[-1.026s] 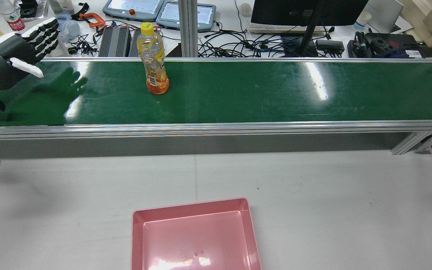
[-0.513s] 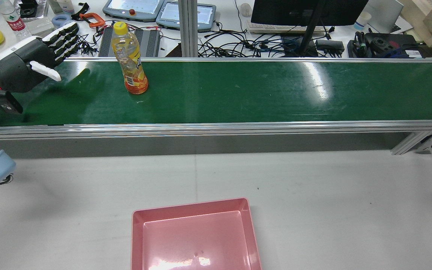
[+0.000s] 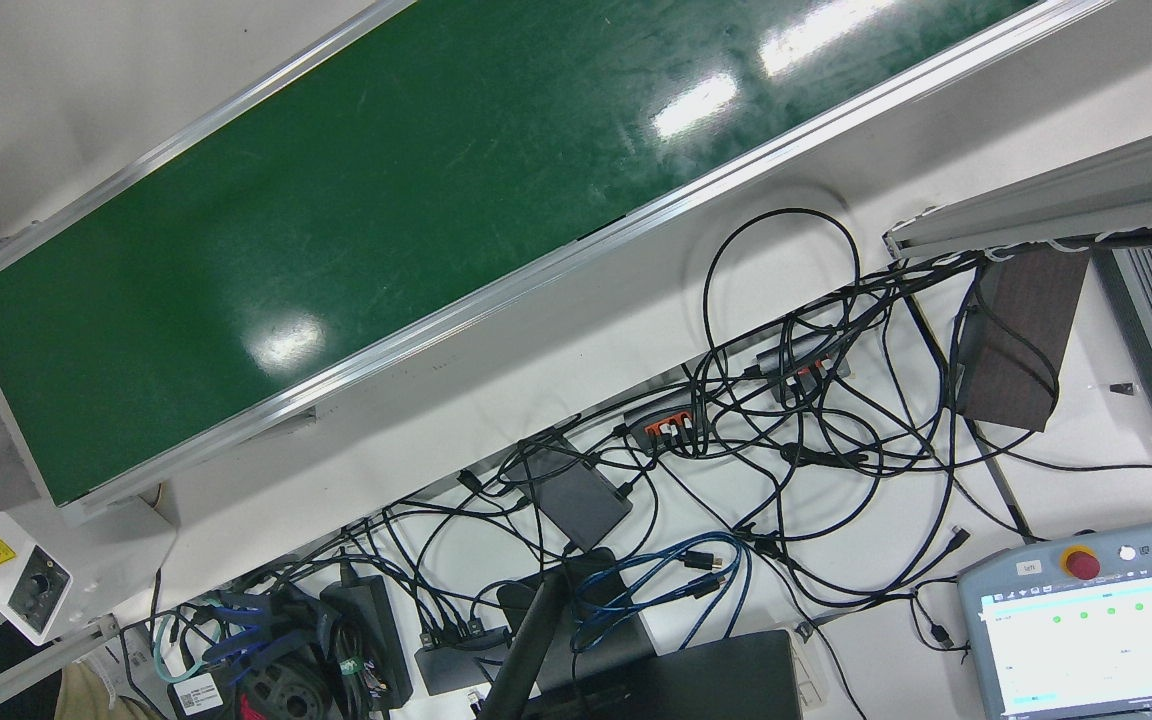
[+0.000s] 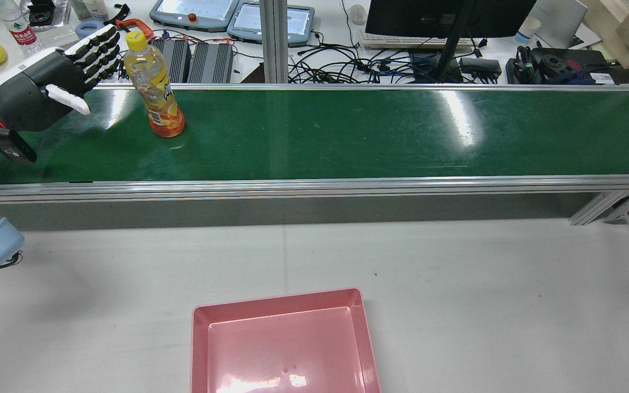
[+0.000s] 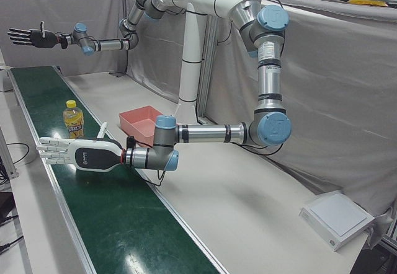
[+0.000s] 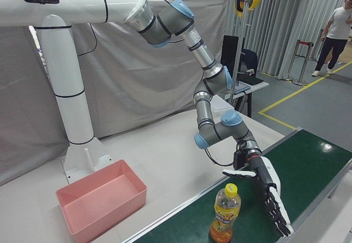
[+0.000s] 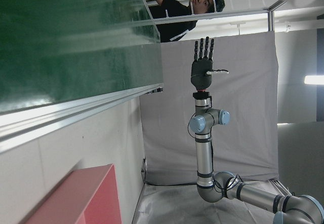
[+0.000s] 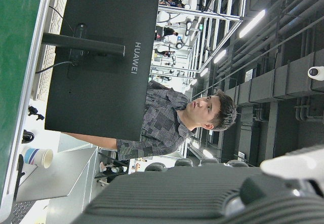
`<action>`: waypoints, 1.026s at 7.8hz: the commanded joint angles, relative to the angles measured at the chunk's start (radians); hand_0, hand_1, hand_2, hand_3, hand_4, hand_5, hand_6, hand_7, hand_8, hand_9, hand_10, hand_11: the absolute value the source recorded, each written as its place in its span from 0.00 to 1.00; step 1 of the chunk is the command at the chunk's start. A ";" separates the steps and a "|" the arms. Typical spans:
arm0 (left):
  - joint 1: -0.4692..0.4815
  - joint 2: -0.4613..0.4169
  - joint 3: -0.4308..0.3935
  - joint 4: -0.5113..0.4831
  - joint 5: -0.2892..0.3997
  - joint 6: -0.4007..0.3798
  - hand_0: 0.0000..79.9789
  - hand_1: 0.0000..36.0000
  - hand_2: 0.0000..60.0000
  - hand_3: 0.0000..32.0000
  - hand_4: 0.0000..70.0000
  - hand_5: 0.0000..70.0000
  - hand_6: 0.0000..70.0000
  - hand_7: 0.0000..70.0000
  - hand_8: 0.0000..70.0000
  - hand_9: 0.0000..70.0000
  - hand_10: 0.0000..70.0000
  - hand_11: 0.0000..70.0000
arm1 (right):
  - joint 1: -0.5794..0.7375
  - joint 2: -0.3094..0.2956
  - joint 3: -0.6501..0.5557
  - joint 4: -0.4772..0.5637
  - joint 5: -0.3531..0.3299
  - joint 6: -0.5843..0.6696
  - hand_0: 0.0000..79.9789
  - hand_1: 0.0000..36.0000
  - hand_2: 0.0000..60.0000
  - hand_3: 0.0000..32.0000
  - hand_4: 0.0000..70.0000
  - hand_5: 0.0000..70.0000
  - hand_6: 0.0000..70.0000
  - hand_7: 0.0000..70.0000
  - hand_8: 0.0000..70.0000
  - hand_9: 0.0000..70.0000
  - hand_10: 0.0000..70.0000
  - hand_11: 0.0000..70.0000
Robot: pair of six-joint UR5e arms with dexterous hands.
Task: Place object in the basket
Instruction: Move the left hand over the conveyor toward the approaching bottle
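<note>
Bottle (image 4: pixel 153 87) stands upright on your green conveyor belt (image 4: pixel 347 136), yellow cap up, just beside the left robot hand (image 4: pixel 47 87) and apart from it. That left robot hand hovers low over the belt with its fingers (image 4: pixel 93 52) spread straight and flat, holding nothing. Your right robot hand (image 5: pixel 28 36) is raised high at the far end of the belt, fingers likewise extended and empty. Pink basket (image 4: pixel 284 344) sits on the white desk (image 4: pixel 484 284), well apart from the bottle.
</note>
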 commanded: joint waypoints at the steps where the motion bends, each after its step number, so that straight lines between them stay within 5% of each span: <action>1: 0.002 -0.014 -0.009 -0.008 0.000 -0.013 0.76 0.31 0.00 0.00 0.00 0.13 0.00 0.00 0.00 0.00 0.00 0.00 | 0.000 0.000 0.000 0.000 0.000 0.001 0.00 0.00 0.00 0.00 0.00 0.00 0.00 0.00 0.00 0.00 0.00 0.00; 3: -0.001 -0.015 -0.009 -0.025 -0.011 -0.028 0.77 0.32 0.00 0.00 0.00 0.19 0.00 0.00 0.00 0.00 0.00 0.00 | 0.000 0.000 0.000 0.000 0.000 0.001 0.00 0.00 0.00 0.00 0.00 0.00 0.00 0.00 0.00 0.00 0.00 0.00; 4: -0.001 -0.011 -0.007 -0.036 -0.014 -0.051 0.79 0.34 0.00 0.00 0.00 0.30 0.00 0.00 0.00 0.00 0.00 0.01 | 0.000 0.000 0.000 0.000 0.000 0.001 0.00 0.00 0.00 0.00 0.00 0.00 0.00 0.00 0.00 0.00 0.00 0.00; 5: -0.001 -0.011 -0.010 -0.037 -0.037 -0.052 1.00 0.51 0.00 0.00 0.68 0.55 0.09 0.27 0.19 0.31 0.43 0.64 | 0.000 0.000 0.000 0.000 0.000 0.001 0.00 0.00 0.00 0.00 0.00 0.00 0.00 0.00 0.00 0.00 0.00 0.00; 6: -0.001 -0.011 -0.013 -0.031 -0.053 -0.055 1.00 0.52 0.31 0.00 1.00 1.00 1.00 1.00 0.97 1.00 1.00 1.00 | 0.000 0.000 0.000 0.000 0.000 -0.001 0.00 0.00 0.00 0.00 0.00 0.00 0.00 0.00 0.00 0.00 0.00 0.00; 7: -0.001 -0.012 -0.019 -0.019 -0.054 -0.056 1.00 0.52 0.51 0.00 1.00 1.00 1.00 1.00 1.00 1.00 1.00 1.00 | 0.000 0.000 0.000 0.000 0.002 0.001 0.00 0.00 0.00 0.00 0.00 0.00 0.00 0.00 0.00 0.00 0.00 0.00; 8: 0.001 -0.012 -0.060 0.024 -0.051 -0.054 0.93 0.55 1.00 0.00 1.00 1.00 1.00 1.00 1.00 1.00 1.00 1.00 | 0.000 0.000 0.000 0.000 0.000 0.001 0.00 0.00 0.00 0.00 0.00 0.00 0.00 0.00 0.00 0.00 0.00 0.00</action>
